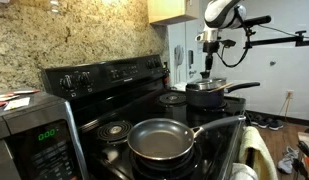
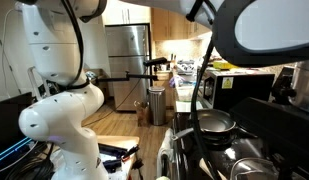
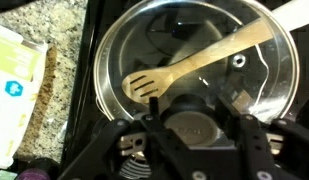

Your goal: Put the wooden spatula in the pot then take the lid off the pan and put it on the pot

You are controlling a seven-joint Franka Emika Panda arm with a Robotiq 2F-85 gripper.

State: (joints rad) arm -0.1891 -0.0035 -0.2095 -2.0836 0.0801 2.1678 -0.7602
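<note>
The black pot (image 1: 209,97) stands on a back burner, its long handle pointing right. Resting on it is the clear glass lid (image 1: 207,84), whose metal rim (image 3: 106,62) circles the wrist view. Through the glass I see the wooden spatula (image 3: 199,62) lying slantwise across the pot, slotted head at lower left. My gripper (image 1: 209,72) comes straight down over the lid. In the wrist view the gripper (image 3: 192,118) is shut on the lid's dark centre knob (image 3: 194,128), one finger on each side. The pan (image 1: 161,140) sits uncovered on the front burner, handle to the right.
A microwave (image 1: 29,135) stands at the front left beside the black stove (image 1: 104,75). A bare coil burner (image 1: 116,128) lies left of the pan. A white and green packet (image 3: 19,70) rests on the granite counter beside the stove. The white robot base (image 2: 59,125) stands above the floor.
</note>
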